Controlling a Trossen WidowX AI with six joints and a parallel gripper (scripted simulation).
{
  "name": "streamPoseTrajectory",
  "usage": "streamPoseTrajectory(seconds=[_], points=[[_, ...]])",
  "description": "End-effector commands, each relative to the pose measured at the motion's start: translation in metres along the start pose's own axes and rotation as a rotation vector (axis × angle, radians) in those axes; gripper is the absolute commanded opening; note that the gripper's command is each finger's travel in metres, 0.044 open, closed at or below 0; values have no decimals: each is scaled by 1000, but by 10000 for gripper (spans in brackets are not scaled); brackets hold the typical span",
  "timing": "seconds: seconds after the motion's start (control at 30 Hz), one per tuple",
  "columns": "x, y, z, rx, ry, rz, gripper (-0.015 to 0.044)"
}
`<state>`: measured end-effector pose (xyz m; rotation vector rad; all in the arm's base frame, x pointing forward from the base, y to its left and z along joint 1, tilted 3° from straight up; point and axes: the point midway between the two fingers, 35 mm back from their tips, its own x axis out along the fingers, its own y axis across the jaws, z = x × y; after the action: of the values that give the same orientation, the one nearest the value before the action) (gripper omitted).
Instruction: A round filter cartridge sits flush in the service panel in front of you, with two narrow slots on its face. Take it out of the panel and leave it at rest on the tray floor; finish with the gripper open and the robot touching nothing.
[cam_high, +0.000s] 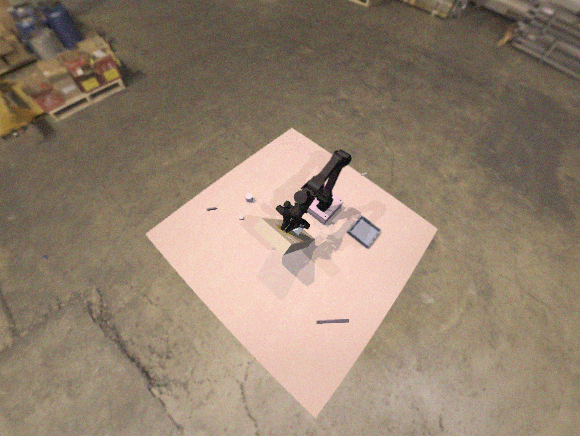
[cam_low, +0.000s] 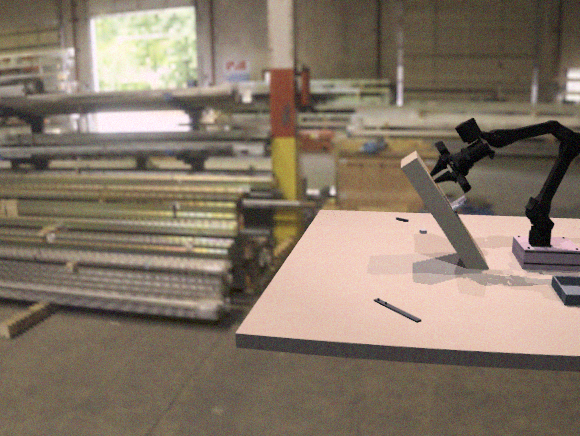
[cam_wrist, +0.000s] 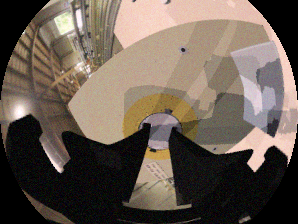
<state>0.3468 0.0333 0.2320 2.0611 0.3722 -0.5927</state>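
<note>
The service panel leans on the table, its face towards the arm. The round grey cartridge sits in it inside a yellow ring; a dark slot mark shows at its upper edge and another at its lower edge. My gripper is at the panel face, open, with its fingertips over the disc. How deep the tips sit is hidden. The shallow dark-rimmed tray lies beside the arm's base, away from the gripper.
A clear, pale plate stands out from the panel near the gripper. A dark bar lies on the table. A white cylinder and a small dark piece lie beyond the panel.
</note>
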Motion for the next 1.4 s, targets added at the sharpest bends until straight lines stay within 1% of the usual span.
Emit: streamPoseTrajectory(seconds=[0.0,1.37], points=[[22,1,0,-128,-7,4,0],[24,2,0,-1555,-9,-1,0]])
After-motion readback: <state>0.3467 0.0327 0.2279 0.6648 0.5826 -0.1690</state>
